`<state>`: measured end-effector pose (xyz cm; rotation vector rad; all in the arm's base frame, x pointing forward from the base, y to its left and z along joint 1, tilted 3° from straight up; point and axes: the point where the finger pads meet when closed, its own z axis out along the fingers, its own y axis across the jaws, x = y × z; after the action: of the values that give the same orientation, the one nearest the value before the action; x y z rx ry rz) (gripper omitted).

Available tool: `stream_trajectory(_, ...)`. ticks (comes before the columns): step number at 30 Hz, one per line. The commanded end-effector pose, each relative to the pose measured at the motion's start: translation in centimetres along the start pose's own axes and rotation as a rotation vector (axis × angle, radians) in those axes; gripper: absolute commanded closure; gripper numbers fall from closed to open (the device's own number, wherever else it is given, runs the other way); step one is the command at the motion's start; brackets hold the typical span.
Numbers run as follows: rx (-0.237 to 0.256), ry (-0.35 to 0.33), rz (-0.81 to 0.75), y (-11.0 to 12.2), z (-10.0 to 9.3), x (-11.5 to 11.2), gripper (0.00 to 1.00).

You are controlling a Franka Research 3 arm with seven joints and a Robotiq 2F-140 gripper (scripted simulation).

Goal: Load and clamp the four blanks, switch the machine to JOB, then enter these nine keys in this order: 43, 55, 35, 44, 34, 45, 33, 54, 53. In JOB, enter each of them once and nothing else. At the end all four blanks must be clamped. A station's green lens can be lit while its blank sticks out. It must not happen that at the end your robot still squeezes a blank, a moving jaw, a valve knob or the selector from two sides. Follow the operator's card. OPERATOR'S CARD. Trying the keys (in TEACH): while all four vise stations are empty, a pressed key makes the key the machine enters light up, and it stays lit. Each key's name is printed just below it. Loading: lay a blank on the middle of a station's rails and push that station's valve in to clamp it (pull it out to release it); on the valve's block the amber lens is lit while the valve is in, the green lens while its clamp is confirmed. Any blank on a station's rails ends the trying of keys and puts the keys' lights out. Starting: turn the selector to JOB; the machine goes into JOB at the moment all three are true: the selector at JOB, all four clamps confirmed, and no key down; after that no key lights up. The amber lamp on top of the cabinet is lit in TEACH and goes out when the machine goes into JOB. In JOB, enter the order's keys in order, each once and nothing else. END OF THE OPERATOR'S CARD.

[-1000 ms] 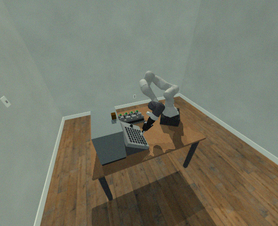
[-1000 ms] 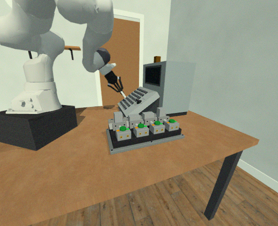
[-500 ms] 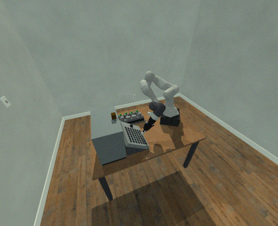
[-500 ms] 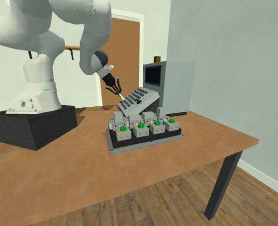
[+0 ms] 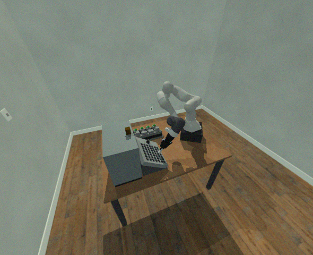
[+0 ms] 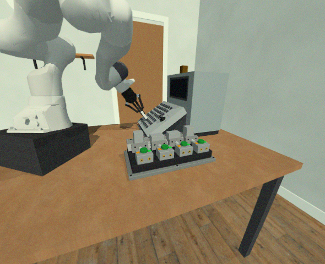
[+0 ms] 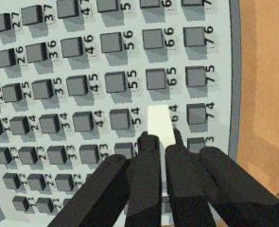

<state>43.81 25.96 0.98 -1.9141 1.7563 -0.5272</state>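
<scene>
The sloped keypad [image 5: 151, 154] [image 6: 168, 112] [image 7: 215, 57] stands before the grey cabinet [image 5: 115, 137] [image 6: 208, 99]. My gripper [image 5: 160, 149] [image 6: 144, 115] [image 7: 158, 120] is shut and empty. Its white fingertips cover the place of key 64, between key 54 [image 7: 120, 118] and key 74 [image 7: 196, 113]; I cannot tell whether they touch it. Key 53 [image 7: 125, 150] is partly hidden by the fingers. No key in the wrist view is lit. Four grey blanks, such as the left one [image 6: 137, 136], sit in the vise stations behind green valves [image 6: 142, 149] [image 6: 201, 141].
The lamp [image 5: 127, 130] [image 6: 183, 69] on top of the cabinet looks dull brown. The black selector knob [image 6: 162, 117] [image 5: 148, 142] sits at the keypad's near edge. The vise plate [image 6: 168, 169] lies in front of the keypad. The robot's black base [image 6: 37, 147] stands to the left.
</scene>
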Motion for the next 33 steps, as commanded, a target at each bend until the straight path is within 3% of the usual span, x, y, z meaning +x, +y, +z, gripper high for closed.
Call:
stream_trajectory(1,0.002,-0.005,0.007,0.0,0.18,-0.19,1.0)
stream_trajectory(33,0.002,-0.005,0.007,0.0,0.47,-0.19,1.0)
